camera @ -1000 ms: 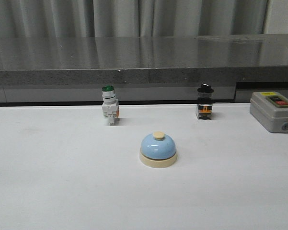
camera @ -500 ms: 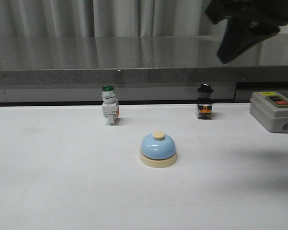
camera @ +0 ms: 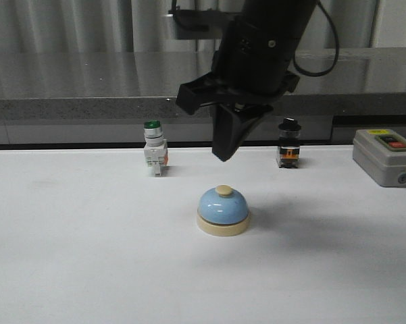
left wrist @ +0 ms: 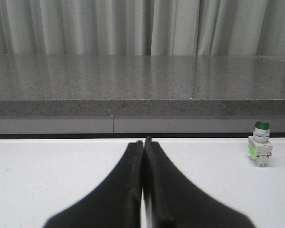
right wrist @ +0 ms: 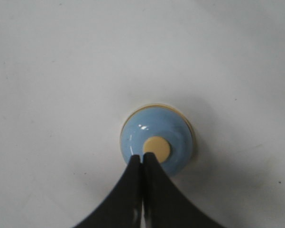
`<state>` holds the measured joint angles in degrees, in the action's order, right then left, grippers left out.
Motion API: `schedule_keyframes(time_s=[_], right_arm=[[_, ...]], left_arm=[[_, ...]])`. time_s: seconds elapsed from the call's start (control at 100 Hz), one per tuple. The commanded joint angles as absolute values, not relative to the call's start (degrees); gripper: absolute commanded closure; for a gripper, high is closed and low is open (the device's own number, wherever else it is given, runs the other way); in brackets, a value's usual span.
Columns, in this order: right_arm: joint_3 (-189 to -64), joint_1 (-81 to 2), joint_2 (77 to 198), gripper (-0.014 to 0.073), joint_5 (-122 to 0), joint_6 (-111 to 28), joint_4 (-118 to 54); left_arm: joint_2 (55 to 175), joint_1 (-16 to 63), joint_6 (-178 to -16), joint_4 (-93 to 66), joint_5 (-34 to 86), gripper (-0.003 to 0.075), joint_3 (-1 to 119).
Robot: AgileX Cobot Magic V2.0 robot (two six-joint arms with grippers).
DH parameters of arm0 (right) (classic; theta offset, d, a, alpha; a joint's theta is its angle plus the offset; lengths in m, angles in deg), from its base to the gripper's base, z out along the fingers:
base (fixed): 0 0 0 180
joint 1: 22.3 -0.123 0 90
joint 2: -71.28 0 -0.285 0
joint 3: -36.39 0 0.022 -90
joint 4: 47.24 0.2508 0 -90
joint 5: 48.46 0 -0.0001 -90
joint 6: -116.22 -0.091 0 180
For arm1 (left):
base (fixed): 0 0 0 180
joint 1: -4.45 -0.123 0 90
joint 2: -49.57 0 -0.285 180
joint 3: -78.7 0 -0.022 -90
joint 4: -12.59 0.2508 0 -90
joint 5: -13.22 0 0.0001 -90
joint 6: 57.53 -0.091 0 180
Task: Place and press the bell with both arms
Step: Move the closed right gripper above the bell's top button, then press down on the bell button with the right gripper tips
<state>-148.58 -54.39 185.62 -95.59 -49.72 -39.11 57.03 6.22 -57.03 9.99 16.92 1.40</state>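
Mid-desk [camera: 67,270]: bell [camera: 223,210], bare surface all round.
Right hand [camera: 223,154]: pressed together, above the button, apart.
Left hand [left wrist: 143,142]: pressed together.

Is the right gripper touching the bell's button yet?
Apart. The front view shows bare background between the shut right gripper and the button on the bell, with the tip hanging above it.

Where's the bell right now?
Front view: the bell sits mid-table, directly below the shut right gripper, nearer than the green-capped switch.
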Motion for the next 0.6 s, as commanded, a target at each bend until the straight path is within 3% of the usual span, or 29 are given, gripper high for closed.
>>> schedule_keyframes(time_s=[0.0, 0.39, 0.59], right_arm=[[-152.17, -54.56, 184.87, 0.0654, -96.20, -49.23, -38.72], [-152.92, -54.18, 190.93, 0.0654, -95.86, -49.28, -39.05], [-152.92, -54.18, 187.65, 0.0654, -96.05, -52.15, -39.26]], left_arm=[[55.38, 6.16, -56.50, 9.62, 12.05, 0.0741, -0.97], [55.38, 6.16, -56.50, 9.62, 12.05, 0.0741, -0.97], [55.38, 6.16, -56.50, 9.62, 12.05, 0.0741, -0.97]])
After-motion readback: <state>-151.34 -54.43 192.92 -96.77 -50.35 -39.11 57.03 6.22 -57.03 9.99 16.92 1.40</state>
